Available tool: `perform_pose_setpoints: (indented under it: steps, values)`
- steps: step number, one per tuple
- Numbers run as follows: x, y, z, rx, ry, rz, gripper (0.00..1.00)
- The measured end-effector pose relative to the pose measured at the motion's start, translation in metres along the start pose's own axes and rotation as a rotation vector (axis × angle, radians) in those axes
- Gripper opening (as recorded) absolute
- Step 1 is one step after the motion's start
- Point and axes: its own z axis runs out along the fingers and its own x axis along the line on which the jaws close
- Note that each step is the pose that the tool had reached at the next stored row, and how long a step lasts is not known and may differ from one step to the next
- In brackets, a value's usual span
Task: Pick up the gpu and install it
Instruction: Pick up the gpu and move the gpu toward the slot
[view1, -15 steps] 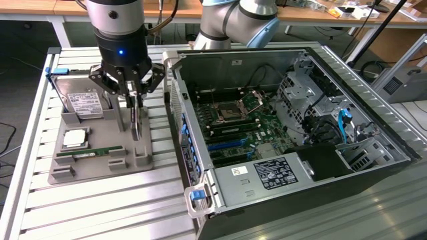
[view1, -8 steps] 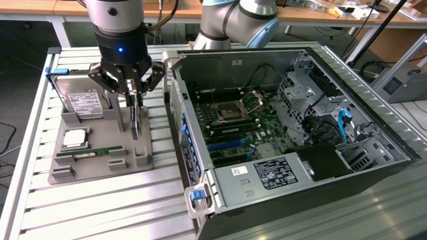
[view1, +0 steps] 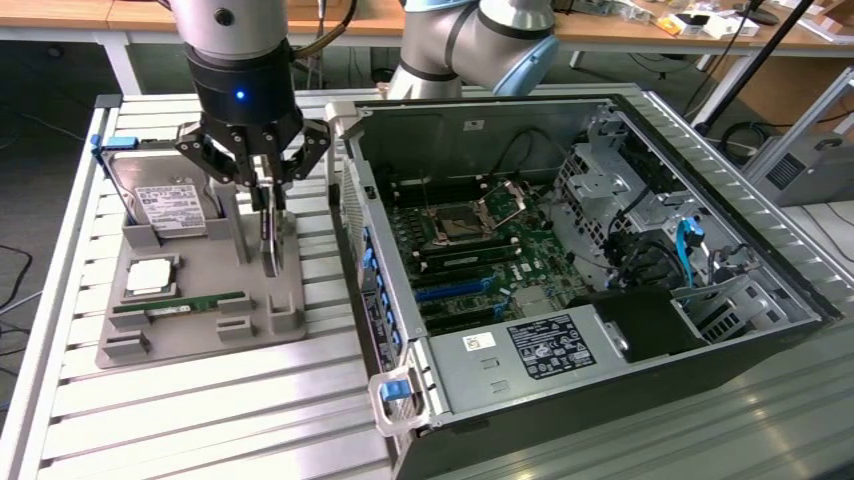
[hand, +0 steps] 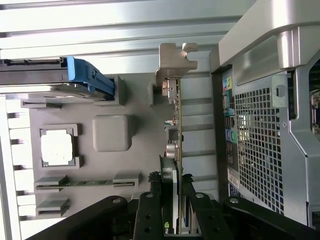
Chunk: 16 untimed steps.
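The gpu (view1: 272, 235) is a thin dark card standing on edge over the grey holder tray (view1: 200, 335), to the exterior view's left of the open computer case (view1: 561, 250). My gripper (view1: 270, 195) comes down from above and is shut on the card's upper edge. In the wrist view the gpu (hand: 175, 125) runs edge-on away from the fingers (hand: 150, 200), with its silvery bracket (hand: 175, 57) at the far end. My gripper (hand: 171, 182) clamps it from both sides. Whether the card's lower edge still touches the tray I cannot tell.
The tray also carries a silver hard drive in a blue frame (view1: 167, 200), a square processor (view1: 150, 275) and a green RAM stick (view1: 180, 303). Inside the case lie the motherboard with blue slots (view1: 447, 290) and a power supply (view1: 547, 345). The case's rear wall (hand: 260, 140) stands close beside the card.
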Motion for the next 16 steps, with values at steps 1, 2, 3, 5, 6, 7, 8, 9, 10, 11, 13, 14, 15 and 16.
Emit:
perform_pose_setpoints:
  steps: [1,2,3,5,6,7,8,9,10,11,13,14,15,16]
  values:
    - [0.000,0.0000,-0.0006,0.0000,0.0000,0.000,0.27]
    - [0.000,0.0000,-0.0012,0.0000,0.0000,0.000,0.27]
    - [0.000,0.0001,-0.0019,-0.0001,0.0000,0.000,0.27]
    - [0.000,0.0001,-0.0031,0.0000,0.0000,0.000,0.27]
    - [0.000,0.0001,-0.0037,0.0000,0.0000,0.000,0.27]
    - [0.000,0.0001,-0.0044,-0.0001,-0.0001,0.000,0.27]
    - [0.000,0.0001,-0.0051,0.0000,0.0000,0.000,0.27]
    - [0.000,0.0001,-0.0056,0.0000,0.0000,0.000,0.27]
    - [0.000,0.0002,-0.0064,0.0000,0.0000,0.000,0.27]
    - [0.000,0.0002,-0.0076,0.0000,0.0000,0.000,0.27]
    - [0.000,0.0002,-0.0096,-0.0001,0.0000,0.000,0.27]
    - [0.000,0.0002,-0.0103,-0.0001,-0.0001,0.000,0.27]
    - [0.000,0.0003,-0.0114,-0.0001,0.0000,0.000,0.27]
    - [0.000,0.0003,-0.0121,0.0000,0.0000,0.000,0.27]
